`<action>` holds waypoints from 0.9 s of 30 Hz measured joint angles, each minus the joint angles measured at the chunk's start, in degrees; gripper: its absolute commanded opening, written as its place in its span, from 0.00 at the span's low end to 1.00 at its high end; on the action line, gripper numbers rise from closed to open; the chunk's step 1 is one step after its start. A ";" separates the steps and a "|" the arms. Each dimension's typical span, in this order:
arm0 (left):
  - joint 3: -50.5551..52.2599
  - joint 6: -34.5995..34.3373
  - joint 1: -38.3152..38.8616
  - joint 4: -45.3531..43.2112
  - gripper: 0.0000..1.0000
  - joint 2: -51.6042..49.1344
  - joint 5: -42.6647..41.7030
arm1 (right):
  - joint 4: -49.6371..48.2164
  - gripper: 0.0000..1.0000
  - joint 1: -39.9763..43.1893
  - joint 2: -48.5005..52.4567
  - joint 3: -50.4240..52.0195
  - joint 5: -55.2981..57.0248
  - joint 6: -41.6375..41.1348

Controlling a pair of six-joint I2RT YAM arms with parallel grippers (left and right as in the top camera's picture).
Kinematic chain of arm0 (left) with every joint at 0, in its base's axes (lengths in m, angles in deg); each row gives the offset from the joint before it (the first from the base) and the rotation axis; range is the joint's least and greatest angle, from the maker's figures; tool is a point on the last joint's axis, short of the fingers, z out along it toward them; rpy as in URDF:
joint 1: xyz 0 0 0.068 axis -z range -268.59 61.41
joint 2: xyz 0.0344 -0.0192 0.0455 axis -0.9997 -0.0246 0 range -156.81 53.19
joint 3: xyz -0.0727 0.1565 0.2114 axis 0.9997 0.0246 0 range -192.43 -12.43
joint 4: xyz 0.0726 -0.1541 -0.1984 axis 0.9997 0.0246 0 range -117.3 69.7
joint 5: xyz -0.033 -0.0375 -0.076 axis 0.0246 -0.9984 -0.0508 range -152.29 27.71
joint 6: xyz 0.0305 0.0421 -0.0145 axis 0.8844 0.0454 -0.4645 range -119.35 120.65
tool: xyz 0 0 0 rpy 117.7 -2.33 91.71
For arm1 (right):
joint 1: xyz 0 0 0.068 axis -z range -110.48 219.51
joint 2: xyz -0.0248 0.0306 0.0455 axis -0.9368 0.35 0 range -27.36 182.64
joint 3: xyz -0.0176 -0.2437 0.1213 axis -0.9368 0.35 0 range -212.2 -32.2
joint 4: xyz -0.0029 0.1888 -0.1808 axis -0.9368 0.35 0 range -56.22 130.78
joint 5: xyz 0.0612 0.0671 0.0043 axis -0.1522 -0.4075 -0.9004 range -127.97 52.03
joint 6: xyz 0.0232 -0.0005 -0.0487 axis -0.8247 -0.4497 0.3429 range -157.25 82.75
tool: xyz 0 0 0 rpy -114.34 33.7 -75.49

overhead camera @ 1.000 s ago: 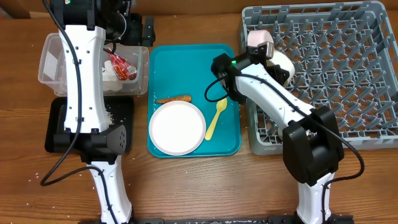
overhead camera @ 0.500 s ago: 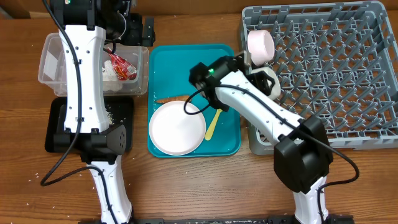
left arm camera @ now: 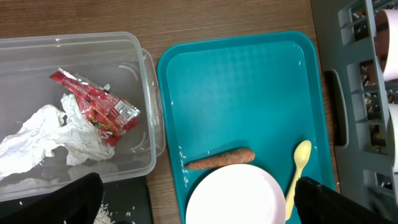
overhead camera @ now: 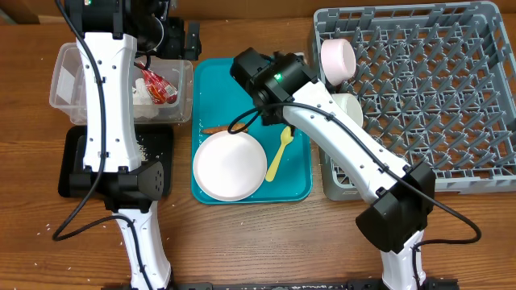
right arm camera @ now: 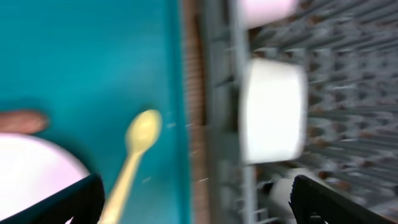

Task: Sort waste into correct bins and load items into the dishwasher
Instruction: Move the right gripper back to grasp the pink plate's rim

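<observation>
My right gripper (right arm camera: 202, 202) hangs open and empty over the teal tray (overhead camera: 242, 89). Below it lie the pale yellow spoon (overhead camera: 278, 153), the round white plate (overhead camera: 230, 165) and an orange-brown food stick (overhead camera: 224, 127). A pink bowl (overhead camera: 339, 58) and a white bowl (overhead camera: 347, 109) stand on edge in the grey dish rack (overhead camera: 435, 80). My left gripper (left arm camera: 199, 205) is open and empty, high above the tray and the clear tub (left arm camera: 146, 93). That tub holds the red foil wrapper (left arm camera: 96, 106) and crumpled white paper (left arm camera: 43, 134).
A black tray (overhead camera: 157, 149) with rice grains sits in front of the tub, partly under my left arm. A few grains (overhead camera: 48, 229) lie on the wood at the front left. The right arm stretches from the front right across the rack's left edge.
My right gripper has opened and let go of the white bowl in the rack. It has then swung left over the teal tray. The left arm has not moved.
</observation>
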 measured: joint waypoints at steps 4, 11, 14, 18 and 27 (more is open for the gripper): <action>0.00 0.00 0.00 0.00 1.00 0.00 0.00 | -3.89 0.93 -0.02 -0.02 1.55 -8.37 2.01; 0.00 0.00 0.00 0.02 1.00 0.00 0.00 | -10.99 0.68 0.00 -0.04 9.99 -19.89 5.81; 0.00 0.00 0.00 0.00 1.00 0.00 0.00 | -14.97 0.55 0.00 -0.07 14.36 -23.65 7.50; 0.00 0.00 0.00 0.00 1.00 0.00 0.00 | -20.28 0.52 -0.02 -0.07 20.65 -26.62 8.41; 0.00 0.00 0.00 0.00 1.00 0.00 0.00 | -35.39 0.34 0.00 -0.07 33.18 -31.61 9.14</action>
